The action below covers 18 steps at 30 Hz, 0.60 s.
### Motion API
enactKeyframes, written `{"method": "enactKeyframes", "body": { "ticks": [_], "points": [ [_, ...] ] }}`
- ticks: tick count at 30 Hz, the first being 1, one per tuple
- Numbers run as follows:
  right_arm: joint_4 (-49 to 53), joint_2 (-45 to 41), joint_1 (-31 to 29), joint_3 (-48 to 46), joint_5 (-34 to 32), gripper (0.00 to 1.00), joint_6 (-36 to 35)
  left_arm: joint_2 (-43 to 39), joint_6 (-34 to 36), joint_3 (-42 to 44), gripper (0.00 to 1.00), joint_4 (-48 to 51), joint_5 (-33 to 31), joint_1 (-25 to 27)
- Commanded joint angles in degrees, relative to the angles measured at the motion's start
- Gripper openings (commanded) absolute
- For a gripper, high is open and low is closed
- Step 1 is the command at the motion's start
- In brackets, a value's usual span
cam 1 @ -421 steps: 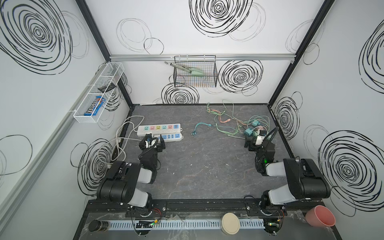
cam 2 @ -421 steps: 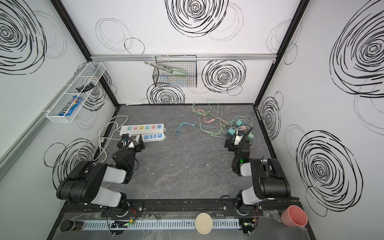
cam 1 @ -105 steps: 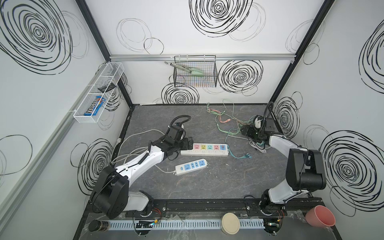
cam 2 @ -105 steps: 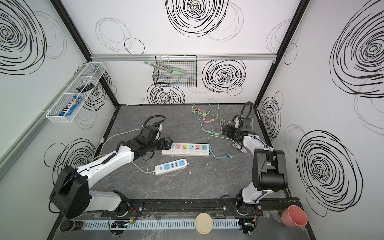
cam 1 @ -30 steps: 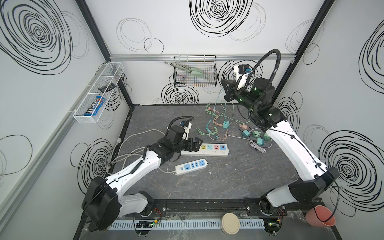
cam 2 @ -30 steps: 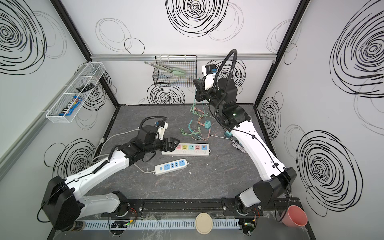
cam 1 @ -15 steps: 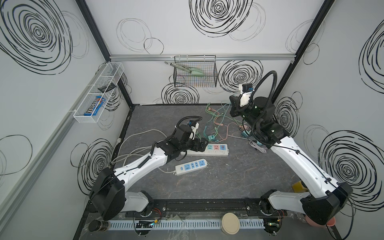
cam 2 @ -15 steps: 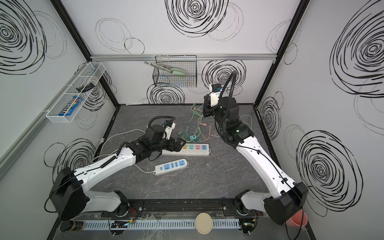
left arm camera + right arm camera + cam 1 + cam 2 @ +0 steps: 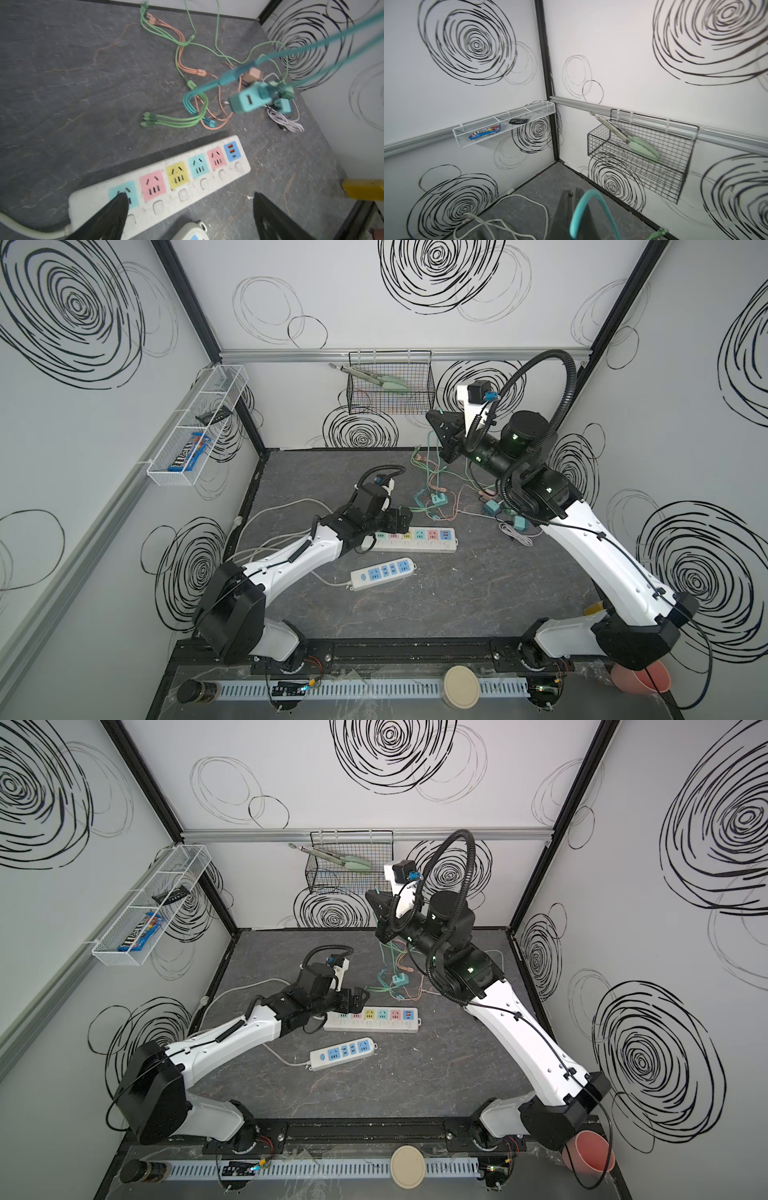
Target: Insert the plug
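My right gripper (image 9: 434,423) (image 9: 374,899) is raised near the back wall and shut on a teal cable (image 9: 583,199) that loops over its fingers (image 9: 566,199). A teal plug (image 9: 438,500) (image 9: 400,980) (image 9: 249,99) dangles from that cable, above the table and behind the long white power strip (image 9: 419,537) (image 9: 382,1020) (image 9: 166,178). My left gripper (image 9: 401,519) (image 9: 358,999) (image 9: 189,207) stands open over the strip's left end. One finger (image 9: 112,214) is over the teal end socket.
A smaller white strip (image 9: 384,573) (image 9: 343,1049) lies in front of the long one. Tangled green and orange cables (image 9: 432,472), more teal chargers (image 9: 492,506) and a white coil (image 9: 517,533) lie at the back right. A wire basket (image 9: 388,391) hangs on the back wall.
The right gripper dipped, then rose again and shifted left with the teal cable, and the dangling plug moved with it. The left gripper stays open over the strip's left end.
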State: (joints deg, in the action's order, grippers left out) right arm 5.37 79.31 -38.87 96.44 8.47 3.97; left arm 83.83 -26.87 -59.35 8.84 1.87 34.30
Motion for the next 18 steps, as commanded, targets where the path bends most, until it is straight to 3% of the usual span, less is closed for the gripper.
{"method": "enactKeyframes", "body": {
  "ticks": [1,6,12,18],
  "points": [
    [-2.42,1.56,-3.88,4.95,3.58,0.0,-1.7,1.74,-2.58,-5.57,0.96,-1.51,-2.53,-6.26],
    [-2.34,5.92,-9.63,12.36,5.79,0.0,-3.71,-2.49,-1.23,-8.9,0.96,0.37,-1.86,-12.52],
    [-2.03,9.77,-11.25,17.98,6.9,0.0,-3.19,-9.61,-0.71,-6.03,0.96,2.95,-3.17,-17.43],
    [-6.56,7.3,-8.36,4.26,-0.04,0.0,0.03,-14.42,-0.94,0.72,0.96,4.71,-4.06,-18.68]
  ]
}}
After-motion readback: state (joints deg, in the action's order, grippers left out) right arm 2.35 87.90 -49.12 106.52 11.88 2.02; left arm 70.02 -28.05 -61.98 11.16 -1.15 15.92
